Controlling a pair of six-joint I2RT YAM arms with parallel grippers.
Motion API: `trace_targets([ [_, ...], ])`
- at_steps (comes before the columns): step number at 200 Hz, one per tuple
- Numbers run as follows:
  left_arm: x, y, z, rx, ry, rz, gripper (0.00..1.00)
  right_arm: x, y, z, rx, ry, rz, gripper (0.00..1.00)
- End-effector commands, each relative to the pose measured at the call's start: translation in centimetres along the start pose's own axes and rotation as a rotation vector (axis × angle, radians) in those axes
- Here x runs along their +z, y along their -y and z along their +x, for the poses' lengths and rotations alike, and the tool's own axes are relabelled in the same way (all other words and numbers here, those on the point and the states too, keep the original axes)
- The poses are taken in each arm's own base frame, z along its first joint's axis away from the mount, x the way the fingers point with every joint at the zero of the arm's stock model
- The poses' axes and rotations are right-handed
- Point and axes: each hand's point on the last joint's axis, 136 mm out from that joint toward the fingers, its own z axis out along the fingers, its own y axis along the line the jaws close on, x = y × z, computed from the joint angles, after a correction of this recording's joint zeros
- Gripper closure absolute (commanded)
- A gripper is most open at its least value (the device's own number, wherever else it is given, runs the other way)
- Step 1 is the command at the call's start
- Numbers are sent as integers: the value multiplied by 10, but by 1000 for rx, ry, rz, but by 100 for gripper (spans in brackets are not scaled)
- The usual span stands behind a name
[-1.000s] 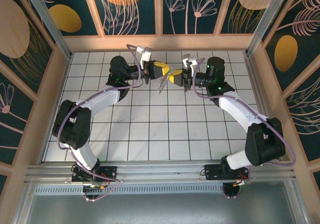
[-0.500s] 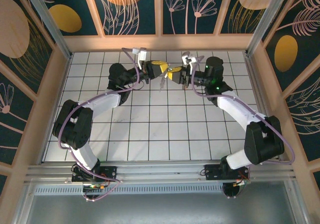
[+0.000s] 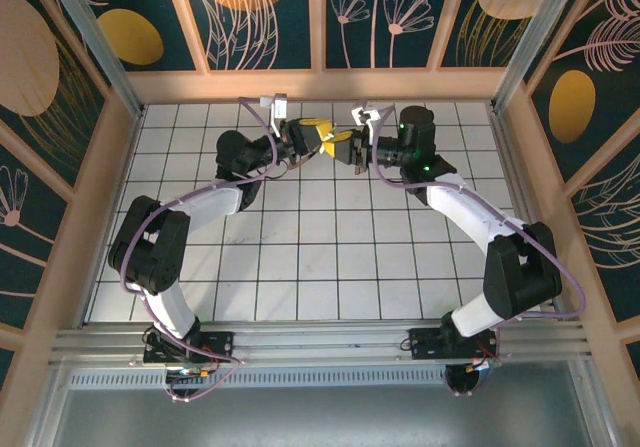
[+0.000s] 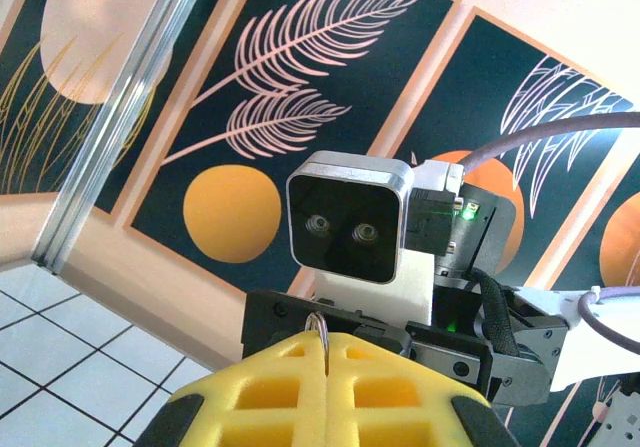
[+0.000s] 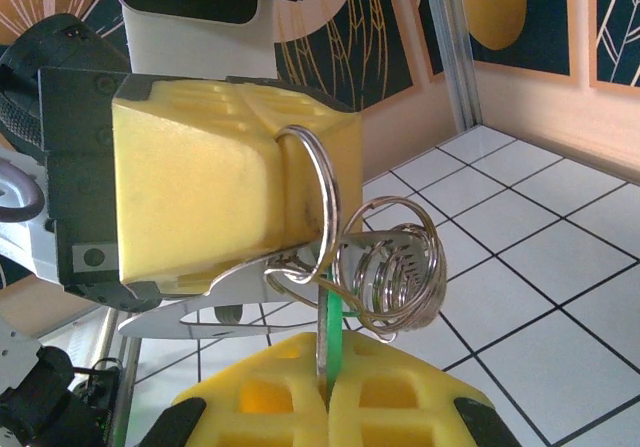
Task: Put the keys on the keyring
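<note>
High over the back of the table, my left gripper (image 3: 320, 134) and right gripper (image 3: 345, 146) meet tip to tip. In the left wrist view my left gripper (image 4: 327, 343) is shut on the thin silvery wire of the keyring (image 4: 318, 325). From the right wrist view, that keyring loop (image 5: 325, 192) sticks out of the left yellow pads (image 5: 200, 167), with a cluster of small coiled rings (image 5: 395, 277) hanging on it. My right gripper (image 5: 328, 392) is shut on a green-headed key (image 5: 331, 342), which stands upright and touches the loop from below.
White tiled floor (image 3: 300, 247) lies below both arms. Wooden walls with dark painted panels (image 3: 260, 17) close in the back and sides. A flat silvery plate (image 5: 190, 312) juts out under the left gripper's pads. The right wrist camera (image 4: 350, 229) faces the left one closely.
Both grippers have moved toward the back wall and come closer together. The right gripper has shifted left, bringing the key up against the keyring.
</note>
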Motion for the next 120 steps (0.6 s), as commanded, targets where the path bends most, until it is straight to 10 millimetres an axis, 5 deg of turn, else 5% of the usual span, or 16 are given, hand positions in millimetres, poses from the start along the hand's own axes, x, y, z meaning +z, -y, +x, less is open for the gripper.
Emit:
trace_targets([
  [1,4,29,-14,81,50,92,100,-2,9,14,41,-33,37,100],
  [84,7,31,-13,79,46,103,100,-23,22,5,74,52,93,100],
  [120,10,30,-9,73,40,105,100,4,2,17,55,-38,-13,100],
])
